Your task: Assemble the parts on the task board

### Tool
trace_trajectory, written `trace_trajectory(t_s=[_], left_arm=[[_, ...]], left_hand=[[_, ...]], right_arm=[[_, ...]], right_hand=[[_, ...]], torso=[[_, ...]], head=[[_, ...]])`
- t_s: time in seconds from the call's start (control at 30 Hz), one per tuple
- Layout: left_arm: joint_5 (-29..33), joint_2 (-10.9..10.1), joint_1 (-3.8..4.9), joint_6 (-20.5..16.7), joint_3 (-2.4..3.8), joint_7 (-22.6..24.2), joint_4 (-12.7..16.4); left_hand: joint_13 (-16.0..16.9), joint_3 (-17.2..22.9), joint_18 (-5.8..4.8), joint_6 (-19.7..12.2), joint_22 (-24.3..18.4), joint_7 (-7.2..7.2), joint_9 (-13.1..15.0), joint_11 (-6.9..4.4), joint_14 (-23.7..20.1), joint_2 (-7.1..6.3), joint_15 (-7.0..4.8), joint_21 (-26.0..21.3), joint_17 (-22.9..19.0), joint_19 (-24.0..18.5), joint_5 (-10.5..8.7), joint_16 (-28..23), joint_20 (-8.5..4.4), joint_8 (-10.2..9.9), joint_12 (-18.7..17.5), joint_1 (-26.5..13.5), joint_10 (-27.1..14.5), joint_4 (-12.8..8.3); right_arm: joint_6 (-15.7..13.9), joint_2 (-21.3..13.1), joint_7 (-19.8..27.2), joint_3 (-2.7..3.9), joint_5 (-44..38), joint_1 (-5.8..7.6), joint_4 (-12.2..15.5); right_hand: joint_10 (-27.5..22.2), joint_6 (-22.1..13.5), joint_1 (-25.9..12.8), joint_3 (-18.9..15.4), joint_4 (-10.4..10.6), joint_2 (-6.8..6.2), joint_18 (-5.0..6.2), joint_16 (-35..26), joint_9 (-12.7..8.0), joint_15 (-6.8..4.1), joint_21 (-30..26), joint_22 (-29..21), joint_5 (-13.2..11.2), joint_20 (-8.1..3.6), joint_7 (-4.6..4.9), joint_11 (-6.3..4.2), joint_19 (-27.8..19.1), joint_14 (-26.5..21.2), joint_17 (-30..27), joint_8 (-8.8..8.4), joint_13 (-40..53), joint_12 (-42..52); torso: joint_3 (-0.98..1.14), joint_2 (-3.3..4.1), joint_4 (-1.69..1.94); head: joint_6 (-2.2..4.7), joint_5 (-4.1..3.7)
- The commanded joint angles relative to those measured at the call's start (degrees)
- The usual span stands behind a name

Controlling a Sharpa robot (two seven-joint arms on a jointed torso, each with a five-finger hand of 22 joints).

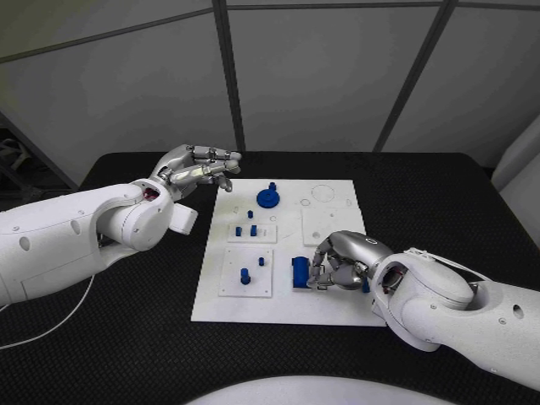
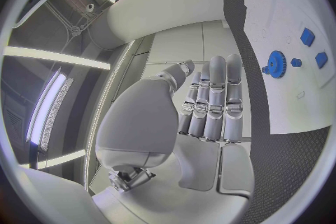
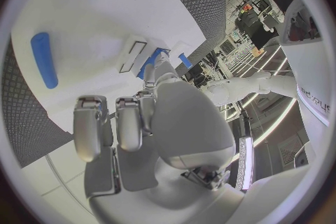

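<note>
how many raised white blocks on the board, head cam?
3. One block sits mid-board under the blue gear, one nearer the front-left edge, and one right of centre. The right hand may hide more.

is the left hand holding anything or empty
Empty. The left hand hangs above the table beside the task board, and the left wrist view shows its fingers straight, side by side, nothing in them.
</note>
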Motion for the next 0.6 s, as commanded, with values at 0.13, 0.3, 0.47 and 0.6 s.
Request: trace_trajectory(t_s=[0.13,0.3,0.47,0.6], left_arm=[[0.1,-0.1,0.06,0.68,0.04,-0.1,0.1],[0.1,-0.13,0.06,0.8,0.04,-0.1,0.12],[0.1,-0.13,0.06,0.8,0.04,-0.06,0.1],[0.1,-0.07,0.06,0.72,0.04,-0.01,0.08]], left_hand=[[0.05,-0.11,-0.07,-0.36,-0.05,-0.12,0.04,-0.01,0.22,0.64,-0.02,-0.31,-0.1,0.22,-0.05,-0.35,0.25,0.1,0.28,0.09,-0.43,-0.15],[0.05,-0.11,-0.07,-0.36,-0.05,-0.12,0.04,-0.01,0.22,0.64,-0.02,-0.31,-0.1,0.22,-0.05,-0.35,0.25,0.1,0.28,0.09,-0.43,-0.15],[0.05,-0.11,-0.07,-0.36,-0.05,-0.12,0.04,-0.01,0.22,0.64,-0.02,-0.31,-0.1,0.22,-0.05,-0.35,0.25,0.1,0.28,0.09,-0.43,-0.15],[0.05,-0.11,-0.07,-0.36,-0.05,-0.12,0.04,-0.01,0.22,0.64,-0.02,-0.31,-0.1,0.22,-0.05,-0.35,0.25,0.1,0.28,0.09,-0.43,-0.15]], right_arm=[[-0.43,-0.75,1.49,0.01,1.32,0.09,0.21],[-3.13,-2.31,3.06,0.01,4.1,0.09,0.63],[-4.66,-5.45,4.86,0.02,8.71,0.1,1.19],[-5.37,-8.05,5.71,0.03,10.34,0.1,1.51]], right_hand=[[0.14,-0.5,-3.74,-1.34,1.56,-1.77,-0.53,0.1,0.19,0.18,-0.15,12.65,-0.86,-0.12,0.78,-0.67,3.74,4.45,7.08,0.22,-1.27,-1.23],[-2.41,-2.82,-4.22,-1.5,2.53,-1.49,-0.24,-0.32,-0.56,0.87,-0.99,11.75,0.18,0.44,1.87,0.22,2.87,4.3,6.44,-1.53,-4.36,-4.94],[-2.99,-4.04,-2.89,-1.07,2.55,-0.53,-0.2,-0.38,-1.86,1.48,-1.13,11.65,3.04,1.05,2.7,0.94,2.76,4.29,6.41,-3.98,-5.15,-5.98],[-2.89,-4.56,-1.42,-0.34,2.35,0.78,-0.22,-0.39,-3.59,1.95,-1.08,11.73,5.65,1.52,3.4,1.62,2.83,4.3,6.4,-7.03,-5.2,-6.09]], torso=[[0.0,0.03,0.05],[0.02,-0.05,-0.04],[0.0,-0.07,-0.12],[0.05,-0.03,-0.06]], head=[[-0.05,-0.07],[-0.05,-0.09],[0.02,-0.3],[0.25,-0.55]])
